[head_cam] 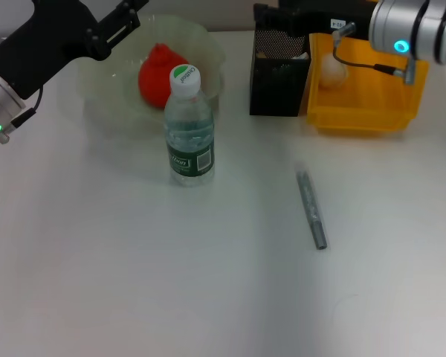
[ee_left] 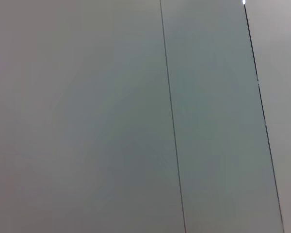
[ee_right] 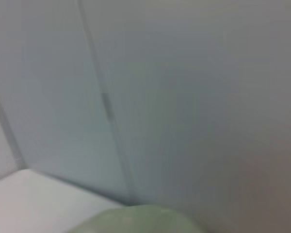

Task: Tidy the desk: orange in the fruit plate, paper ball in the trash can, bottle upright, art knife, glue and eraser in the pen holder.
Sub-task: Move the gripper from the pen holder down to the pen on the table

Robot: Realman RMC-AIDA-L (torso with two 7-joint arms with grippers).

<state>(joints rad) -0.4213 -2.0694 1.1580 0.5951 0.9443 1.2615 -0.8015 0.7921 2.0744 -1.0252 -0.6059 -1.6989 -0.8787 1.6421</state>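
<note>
The orange (head_cam: 157, 73) lies in the pale-green fruit plate (head_cam: 208, 44) at the back left. In front of the plate the bottle (head_cam: 188, 130) stands upright. The black mesh pen holder (head_cam: 276, 82) stands beside the yellow trash can (head_cam: 372, 104), and the paper ball (head_cam: 332, 68) lies in the can. A thin grey art knife (head_cam: 311, 210) lies flat on the table right of centre. My left gripper (head_cam: 128, 16) hangs over the plate's back left rim. My right gripper (head_cam: 308, 13) is above the pen holder's back edge. The glue and eraser are out of view.
The white table (head_cam: 134, 282) is bare in front of the bottle and around the art knife. The left wrist view shows only grey wall panels, the right one also some of the white table top; a blurred pale-green shape (ee_right: 136, 221) fills the lower edge of the right wrist view.
</note>
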